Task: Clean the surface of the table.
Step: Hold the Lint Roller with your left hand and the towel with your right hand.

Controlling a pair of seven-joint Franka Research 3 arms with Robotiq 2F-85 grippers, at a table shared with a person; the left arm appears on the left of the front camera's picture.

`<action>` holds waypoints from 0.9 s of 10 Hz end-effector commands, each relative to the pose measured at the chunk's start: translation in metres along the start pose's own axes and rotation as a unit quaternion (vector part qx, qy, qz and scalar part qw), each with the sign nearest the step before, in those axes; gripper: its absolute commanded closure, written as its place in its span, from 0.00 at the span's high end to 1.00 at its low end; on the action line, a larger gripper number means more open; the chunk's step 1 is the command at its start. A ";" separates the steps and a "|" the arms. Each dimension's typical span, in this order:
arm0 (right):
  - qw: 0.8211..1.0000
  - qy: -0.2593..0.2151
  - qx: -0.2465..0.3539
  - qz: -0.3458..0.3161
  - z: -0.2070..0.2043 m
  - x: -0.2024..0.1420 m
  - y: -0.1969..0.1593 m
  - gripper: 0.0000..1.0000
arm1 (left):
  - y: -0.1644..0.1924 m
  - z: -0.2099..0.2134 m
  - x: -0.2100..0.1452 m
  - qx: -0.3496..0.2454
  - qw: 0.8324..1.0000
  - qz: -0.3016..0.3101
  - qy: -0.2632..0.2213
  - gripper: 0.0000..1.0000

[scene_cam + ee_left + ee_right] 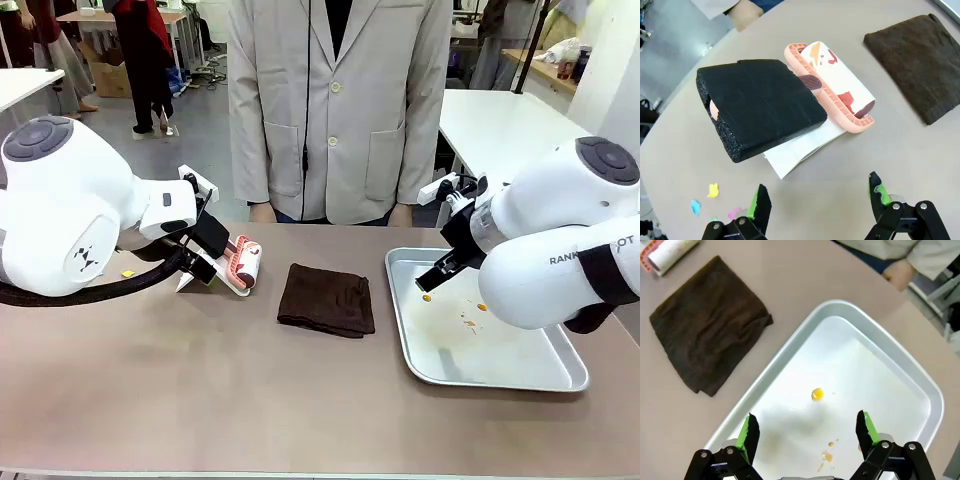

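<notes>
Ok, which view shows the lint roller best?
The left wrist view: the lint roller is close up, pink frame and patterned sheet clear, a black foam block over its handle. The front view shows it small, partly hidden; the right wrist view catches one end at a corner.

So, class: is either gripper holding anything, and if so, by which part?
Nothing is held: the left gripper and the right gripper both stand open and empty.
</notes>
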State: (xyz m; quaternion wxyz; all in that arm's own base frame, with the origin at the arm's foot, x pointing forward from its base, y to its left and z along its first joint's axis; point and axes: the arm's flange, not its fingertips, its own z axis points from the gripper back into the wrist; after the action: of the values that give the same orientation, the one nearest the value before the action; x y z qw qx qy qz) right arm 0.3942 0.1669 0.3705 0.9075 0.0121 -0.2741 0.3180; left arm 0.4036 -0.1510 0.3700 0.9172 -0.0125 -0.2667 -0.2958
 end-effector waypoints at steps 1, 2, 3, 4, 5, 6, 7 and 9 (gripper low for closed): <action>1.000 0.000 0.000 0.000 0.000 0.000 0.000 1.00 | 0.000 0.000 0.000 0.000 1.000 0.000 0.000 1.00; 1.000 0.000 0.000 0.000 0.000 0.000 0.000 1.00 | 0.000 0.000 0.000 0.000 1.000 0.000 0.000 1.00; 1.000 0.000 0.000 0.000 0.000 0.000 0.000 1.00 | 0.000 0.000 0.000 0.000 1.000 0.000 0.000 1.00; 1.000 0.000 0.000 0.000 0.000 0.000 0.000 1.00 | 0.000 0.000 0.000 0.000 1.000 0.000 0.000 1.00; 1.000 0.000 0.000 0.000 0.000 0.000 0.000 1.00 | 0.000 0.000 0.000 0.000 1.000 0.000 0.000 1.00; 1.000 0.000 0.000 0.000 0.000 0.000 0.000 1.00 | 0.000 0.000 0.000 0.000 1.000 0.000 0.000 1.00; 1.000 0.000 0.000 0.000 0.000 0.000 0.000 1.00 | 0.000 0.000 0.000 0.000 1.000 0.000 0.000 1.00; 1.000 0.000 0.000 0.000 0.000 0.000 0.000 1.00 | 0.000 0.000 0.000 0.000 1.000 0.000 0.000 1.00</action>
State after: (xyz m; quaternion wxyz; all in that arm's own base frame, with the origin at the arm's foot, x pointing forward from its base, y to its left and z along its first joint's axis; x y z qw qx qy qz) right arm 0.3942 0.1670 0.3704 0.9074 0.0118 -0.2741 0.3183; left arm 0.4036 -0.1509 0.3700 0.9172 -0.0124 -0.2667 -0.2958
